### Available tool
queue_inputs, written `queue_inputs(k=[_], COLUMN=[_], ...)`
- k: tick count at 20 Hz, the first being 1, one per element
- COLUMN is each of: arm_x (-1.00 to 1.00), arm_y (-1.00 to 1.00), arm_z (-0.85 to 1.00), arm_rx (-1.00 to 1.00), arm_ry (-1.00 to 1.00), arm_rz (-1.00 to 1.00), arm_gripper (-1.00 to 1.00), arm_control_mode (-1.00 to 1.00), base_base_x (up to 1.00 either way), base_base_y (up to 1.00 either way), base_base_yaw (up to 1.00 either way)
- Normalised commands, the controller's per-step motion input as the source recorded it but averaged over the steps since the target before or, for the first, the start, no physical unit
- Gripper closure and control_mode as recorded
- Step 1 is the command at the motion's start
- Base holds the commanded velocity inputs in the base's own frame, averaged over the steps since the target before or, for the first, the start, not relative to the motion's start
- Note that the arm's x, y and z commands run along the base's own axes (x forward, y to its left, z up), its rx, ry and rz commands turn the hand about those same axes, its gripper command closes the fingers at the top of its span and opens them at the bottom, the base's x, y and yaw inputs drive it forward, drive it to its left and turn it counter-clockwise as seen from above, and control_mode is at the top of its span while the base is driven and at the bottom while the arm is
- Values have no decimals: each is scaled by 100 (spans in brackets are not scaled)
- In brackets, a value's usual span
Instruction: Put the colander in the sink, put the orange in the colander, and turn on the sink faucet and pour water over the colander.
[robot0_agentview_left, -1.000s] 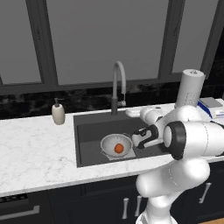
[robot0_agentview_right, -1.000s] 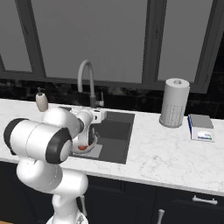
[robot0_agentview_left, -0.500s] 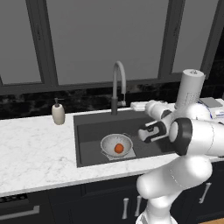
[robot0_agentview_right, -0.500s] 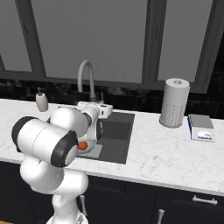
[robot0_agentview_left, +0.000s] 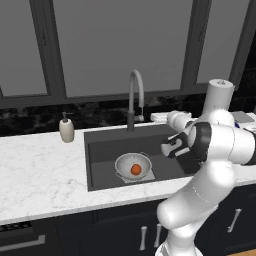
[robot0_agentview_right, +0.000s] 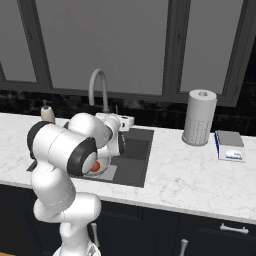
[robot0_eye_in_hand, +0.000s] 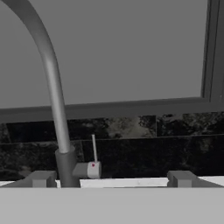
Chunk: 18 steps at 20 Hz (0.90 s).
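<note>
in the sink: the colander sits on the floor of the sink, near the front, with the orange resting inside it; both placing steps look done.
at the back rim: the sink faucet stands upright, its arched spout reaching forward over the basin; a thin lever sticks up from a small side block at its base.
gripper: the gripper hovers over the right part of the basin, facing the faucet base; fingers spread wide, nothing between them.
step in hand: reaching for the lever to start the water, as i judge it.
doing it well: bring the lever between the spread tips, or set one fingertip beside it, then push gently; avoid bumping the thick faucet stem just left of it.
spout aim: whether the spout mouth ends over the colander, i cannot tell.
nearby: a soap dispenser stands left of the sink, well clear.
</note>
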Motion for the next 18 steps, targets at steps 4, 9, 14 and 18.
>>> queue_inputs(k=[4, 9, 14, 18], arm_x=[22, 15, 19, 18], arm_y=[0, 0, 0, 0], arm_z=[-33, -36, -21, -13], arm_rx=[0, 0, 0, 0], arm_ry=[-11, -14, -15, -12], arm_rz=[0, 0, 0, 0], arm_gripper=[-100, -100, -100, -100], arm_control_mode=[-100, -100, -100, -100], base_base_x=[0, 0, 0, 0], base_base_y=[0, 0, 0, 0], base_base_yaw=[0, 0, 0, 0])
